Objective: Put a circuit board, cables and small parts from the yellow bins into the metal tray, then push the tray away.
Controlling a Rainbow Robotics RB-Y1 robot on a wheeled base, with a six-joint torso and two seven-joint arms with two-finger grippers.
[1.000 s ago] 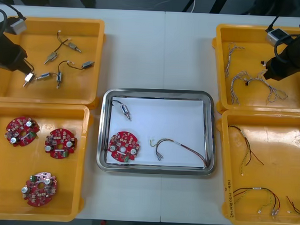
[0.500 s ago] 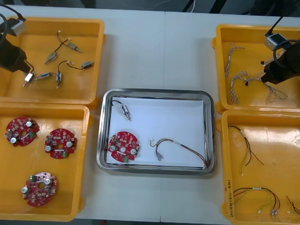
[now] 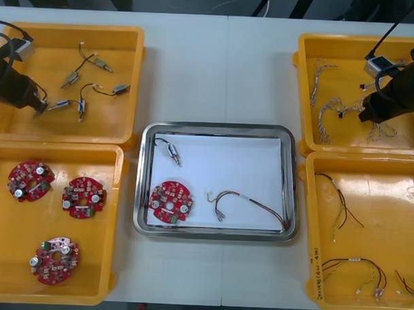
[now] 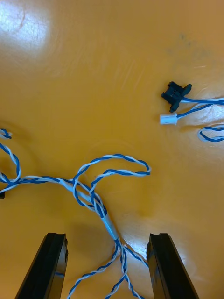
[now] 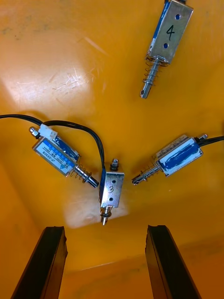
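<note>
Left gripper (image 5: 105, 231) spread by bin wall (image 3: 71, 138); right gripper (image 4: 108, 236) spread over cable (image 4: 108, 223).

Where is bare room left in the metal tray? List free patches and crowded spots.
Free: the white inside of the metal tray between the small metal part and the right rim, beyond the red and yellow cable. Crowded: the left side, with that part and the circuit board. The left gripper and right gripper hover over the far yellow bins, fingers open.
</note>
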